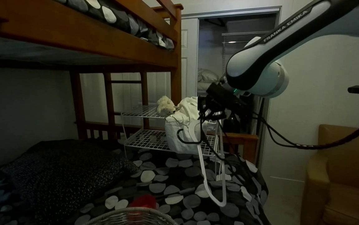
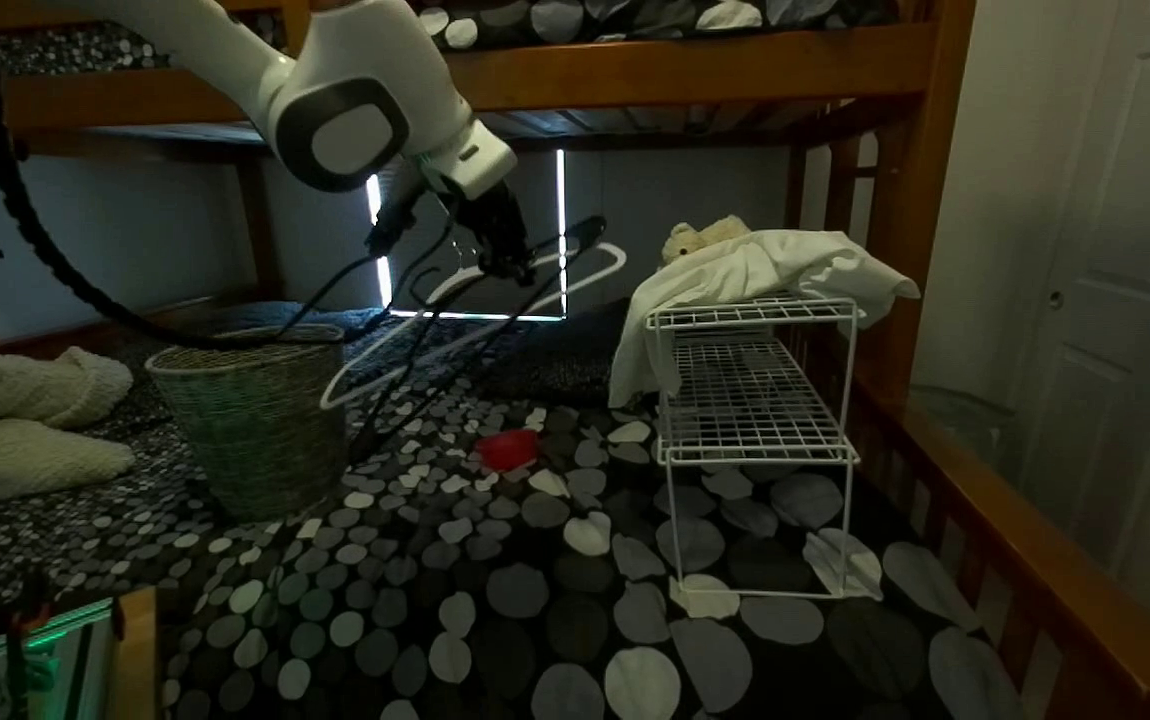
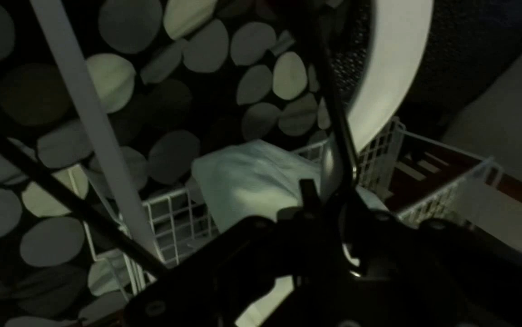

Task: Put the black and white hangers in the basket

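My gripper (image 1: 203, 114) is shut on the tops of two hangers, held in the air; it also shows in an exterior view (image 2: 513, 265) and the wrist view (image 3: 329, 195). The white hanger (image 1: 224, 187) (image 3: 392, 59) hangs down from the jaws; it also shows at the wrist. The black hanger (image 2: 590, 232) lies against the white hanger (image 2: 607, 270), its hook (image 1: 189, 142) sticking out sideways. The round woven basket (image 2: 255, 430) stands upright on the bed, beside and below the hangers' near end in that view. Only its rim (image 1: 114, 213) shows in an exterior view. Its inside is hidden.
A white wire rack (image 2: 755, 455) bears a white cloth (image 2: 765, 265) and a teddy bear (image 2: 700, 238). A red object (image 2: 508, 450) lies on the dotted bedspread. Cables hang from the arm. The upper bunk (image 1: 89, 37) overhangs the bed.
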Controlling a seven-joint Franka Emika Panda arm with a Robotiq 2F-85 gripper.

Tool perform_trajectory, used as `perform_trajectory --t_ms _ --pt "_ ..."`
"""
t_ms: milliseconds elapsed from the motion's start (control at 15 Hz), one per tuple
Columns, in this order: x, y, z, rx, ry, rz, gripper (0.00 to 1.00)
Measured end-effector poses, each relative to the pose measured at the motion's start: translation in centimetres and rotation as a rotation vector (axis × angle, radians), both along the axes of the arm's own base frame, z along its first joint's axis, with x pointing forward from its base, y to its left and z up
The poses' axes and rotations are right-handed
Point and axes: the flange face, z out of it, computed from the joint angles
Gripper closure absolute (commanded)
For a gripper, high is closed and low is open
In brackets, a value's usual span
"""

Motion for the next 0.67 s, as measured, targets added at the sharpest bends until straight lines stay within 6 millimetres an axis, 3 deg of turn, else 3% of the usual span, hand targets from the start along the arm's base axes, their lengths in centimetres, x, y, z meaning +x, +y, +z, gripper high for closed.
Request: perform_trajectory --t_ms 133,333,400,467,600,667 --pt "-1.1 1.6 4.0 0.020 -0.108 -0.014 0.96" --pt "-2.5 6.3 8.4 0.065 -0.236 0.023 0.96" --pt "-2.9 8.1 9.4 0.080 -0.264 0.048 0.96" --pt "-3.3 9.7 10.1 0.097 -0.287 0.073 0.85" --pt "-4.2 12.4 10.9 0.128 -0.306 0.129 0.85" --pt "-4.4 13.1 10.9 0.135 -0.306 0.145 0.96"
